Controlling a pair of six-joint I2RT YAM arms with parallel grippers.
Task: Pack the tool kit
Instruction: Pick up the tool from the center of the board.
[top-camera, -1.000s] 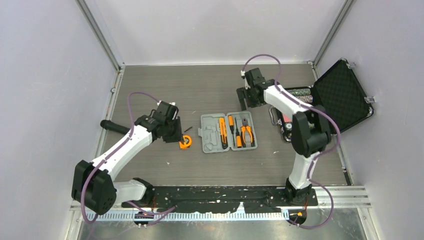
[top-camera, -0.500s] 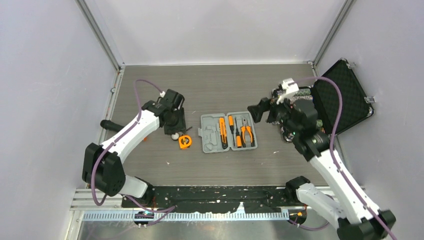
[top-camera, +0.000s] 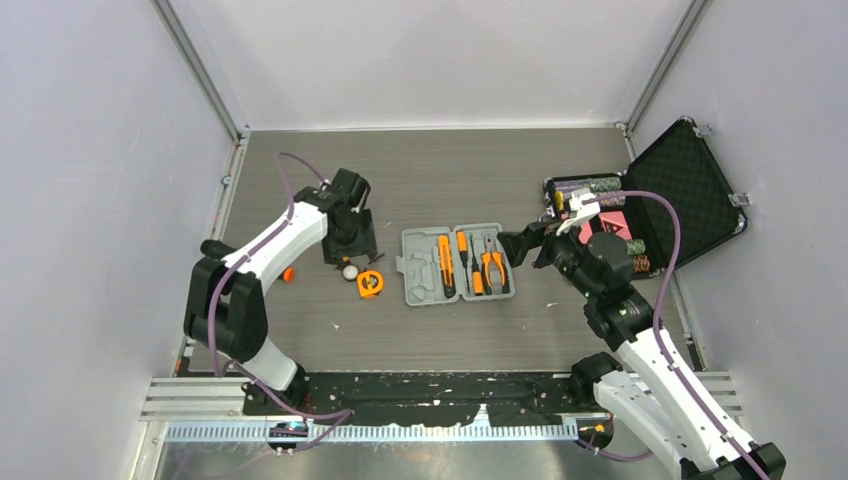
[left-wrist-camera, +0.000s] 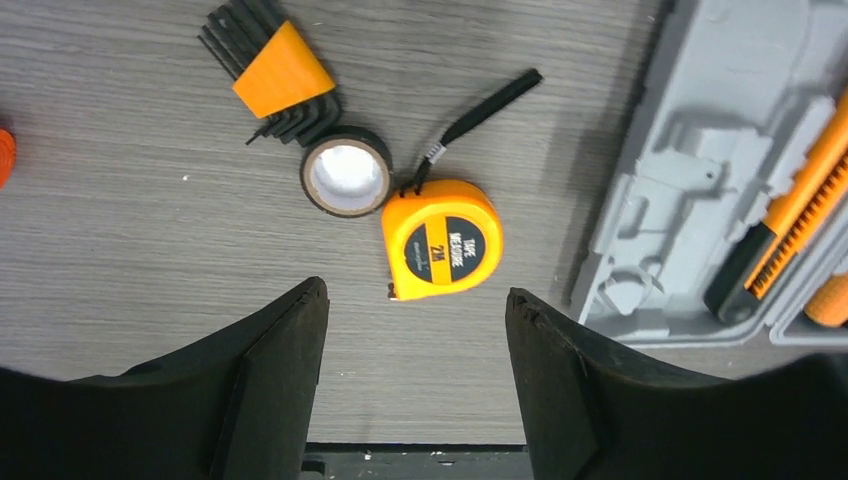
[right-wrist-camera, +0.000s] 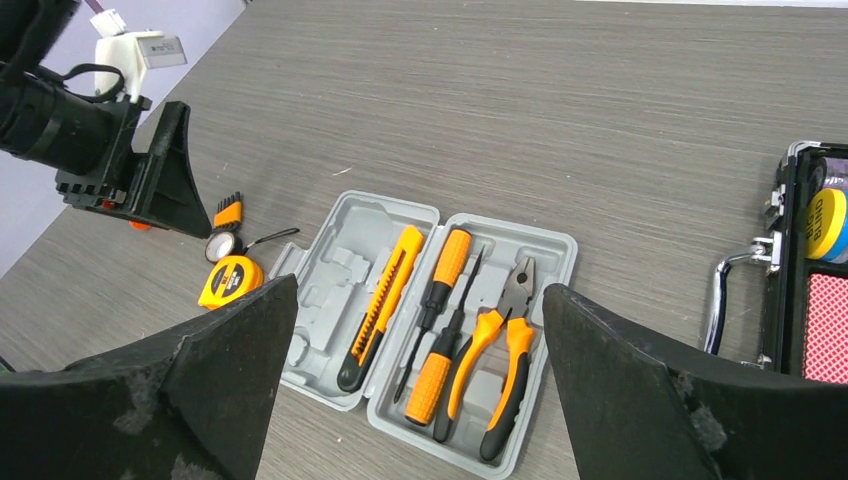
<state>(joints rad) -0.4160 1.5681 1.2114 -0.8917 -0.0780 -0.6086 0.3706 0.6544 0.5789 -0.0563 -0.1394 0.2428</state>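
Left gripper (left-wrist-camera: 415, 298) — spread, empty — has eased back from the tape measure (left-wrist-camera: 443, 240); right gripper (right-wrist-camera: 417, 290), spread, neared grey case (right-wrist-camera: 345, 265).

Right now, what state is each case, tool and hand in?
Tool kit case: open flat, some slots empty.
Pliers: seated in case.
Screwdrivers: seated in case.
Utility knife: seated in case.
Tape measure: loose on table, outside case.
Black case: lid open.
Left hand: open, empty.
Right hand: open, empty.

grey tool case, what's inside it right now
Inside: utility knife, two screwdrivers and pliers in slots; the other slots are empty. The tape measure lies outside. Anything beneath the tools is covered.
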